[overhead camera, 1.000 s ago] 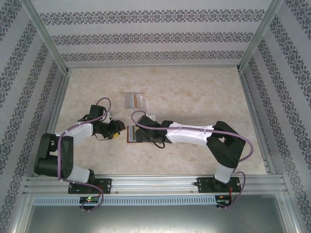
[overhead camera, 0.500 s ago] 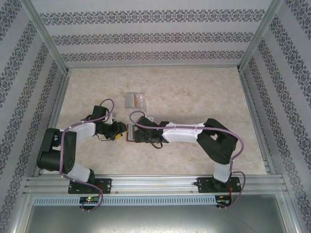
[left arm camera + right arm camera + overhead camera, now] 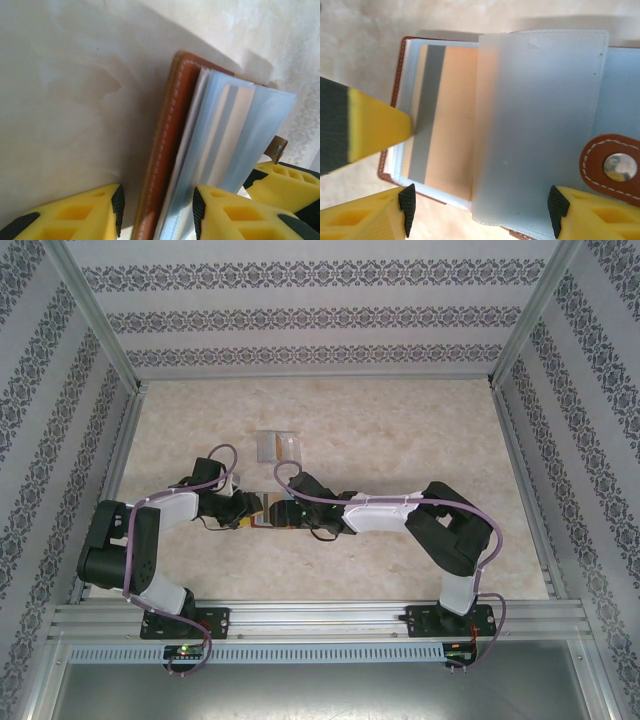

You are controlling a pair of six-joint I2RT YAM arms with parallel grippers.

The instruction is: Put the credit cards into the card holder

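The card holder (image 3: 440,125) lies open on the table, brown leather outside, with an orange-tan credit card behind a clear pocket. A greyish-blue pocket leaf (image 3: 540,125) stands lifted over it, and the snap tab (image 3: 615,167) is at the right. My right gripper (image 3: 482,212) hovers open, its jaws wide on either side of that leaf. My left gripper (image 3: 157,212) straddles the holder's leather edge (image 3: 167,150) and pockets, with a gap left at the leather side. In the top view the two grippers, left (image 3: 250,510) and right (image 3: 285,512), meet at the holder (image 3: 264,514). Loose credit cards (image 3: 278,446) lie further back.
Patterned walls and metal frame posts (image 3: 100,340) enclose the pale table (image 3: 400,430). An aluminium rail (image 3: 320,620) runs along the near edge under both arm bases. The two arms crowd the middle of the table.
My left gripper has slid right onto the holder's left edge and its jaws have narrowed. The right gripper has moved left over the holder, so the two grippers now meet.
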